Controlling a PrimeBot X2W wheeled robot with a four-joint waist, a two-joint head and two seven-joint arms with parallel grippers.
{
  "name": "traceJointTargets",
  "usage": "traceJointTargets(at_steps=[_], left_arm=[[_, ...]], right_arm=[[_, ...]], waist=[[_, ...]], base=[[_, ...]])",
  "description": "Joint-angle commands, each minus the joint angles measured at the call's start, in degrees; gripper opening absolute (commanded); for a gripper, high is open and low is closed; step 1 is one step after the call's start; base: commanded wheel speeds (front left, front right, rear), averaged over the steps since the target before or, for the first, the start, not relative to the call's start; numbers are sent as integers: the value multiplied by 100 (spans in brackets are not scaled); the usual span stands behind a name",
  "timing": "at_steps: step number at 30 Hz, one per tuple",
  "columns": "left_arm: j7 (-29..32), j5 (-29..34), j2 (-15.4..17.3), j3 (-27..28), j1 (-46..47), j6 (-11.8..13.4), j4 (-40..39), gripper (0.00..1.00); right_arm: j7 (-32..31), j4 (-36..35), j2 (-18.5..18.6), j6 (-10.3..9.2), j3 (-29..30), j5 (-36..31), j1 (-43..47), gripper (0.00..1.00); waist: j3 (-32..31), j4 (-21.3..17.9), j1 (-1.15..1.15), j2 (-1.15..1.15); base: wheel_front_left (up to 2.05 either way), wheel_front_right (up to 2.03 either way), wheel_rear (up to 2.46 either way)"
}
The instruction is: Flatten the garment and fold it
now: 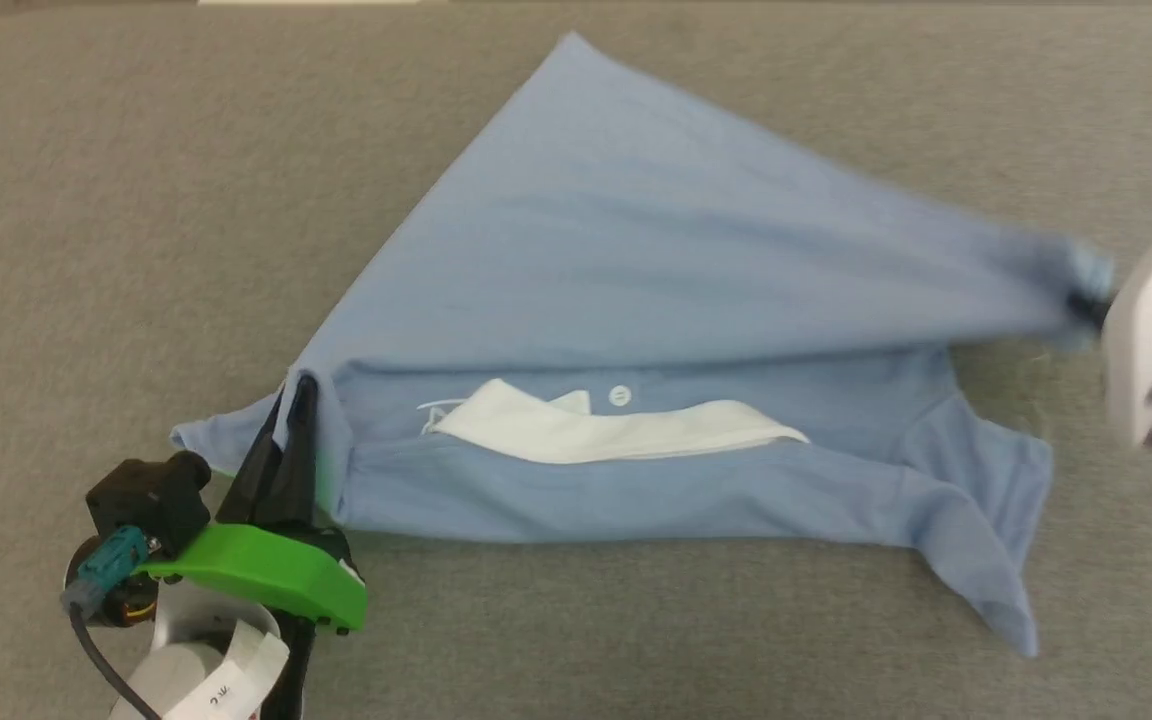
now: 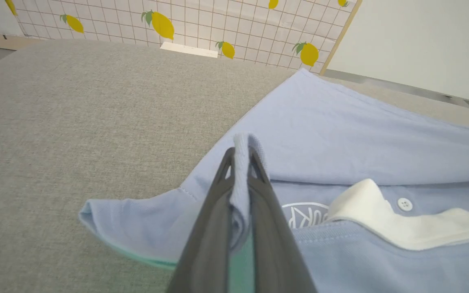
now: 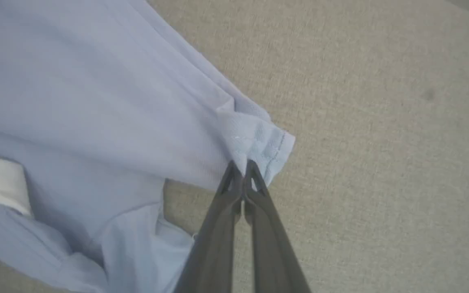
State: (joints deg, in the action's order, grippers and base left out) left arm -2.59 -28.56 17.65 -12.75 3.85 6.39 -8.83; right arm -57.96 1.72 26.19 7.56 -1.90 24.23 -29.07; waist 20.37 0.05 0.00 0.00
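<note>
At the lower left of the head view, the left gripper (image 1: 294, 400) has its dark fingers pinched closed on a folded edge of the garment (image 1: 636, 250), beside a short sleeve (image 1: 221, 430). Just beyond lie the white collar (image 1: 616, 432) and a small button (image 1: 620, 395). The left wrist view shows a white script logo (image 2: 305, 213) next to them. At the right edge the blurred right gripper (image 1: 1086, 308) has its fingers clamped on a hemmed corner, apparently to draw the cloth taut between both arms for flattening. The soft blue knit spreads as a smooth triangle over the grey woven counter (image 1: 86, 200), its point at the upper middle.
</note>
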Motion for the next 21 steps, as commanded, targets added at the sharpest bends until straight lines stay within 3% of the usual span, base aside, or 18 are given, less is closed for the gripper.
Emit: traceJointTargets(at_steps=[1,10,16,17,18,21], left_arm=[[22,-93,5,-13,-1,36,38,0],[-32,-147,-97,-138,104,-29,281,0],[-73,-192,-118,-153,127,-48,426,0],[-79,-200,-118,-152,118,-49,446,0],[-82,-209,-116,-150,103,-46,464,0],[-89,-232,-101,-135,51,-33,498,0]], right_arm=[[80,-69,-102,-8,-4,109,334,0],[378,-102,-676,-8,-237,516,2205,0],[838,-48,-874,-8,-116,522,2381,0],[984,-88,-892,-8,-44,521,2348,20],[1213,-161,-901,-8,61,496,2295,100],[1987,-450,-975,-8,346,540,2109,100]], waist=[[-436,-457,0,0],[-407,-383,0,0],[-432,-343,0,0],[-457,-343,0,0],[-481,-347,0,0],[-559,-370,0,0]], base=[[0,0,0],[0,0,0],[0,0,0],[0,0,0],[0,0,0],[0,0,0]])
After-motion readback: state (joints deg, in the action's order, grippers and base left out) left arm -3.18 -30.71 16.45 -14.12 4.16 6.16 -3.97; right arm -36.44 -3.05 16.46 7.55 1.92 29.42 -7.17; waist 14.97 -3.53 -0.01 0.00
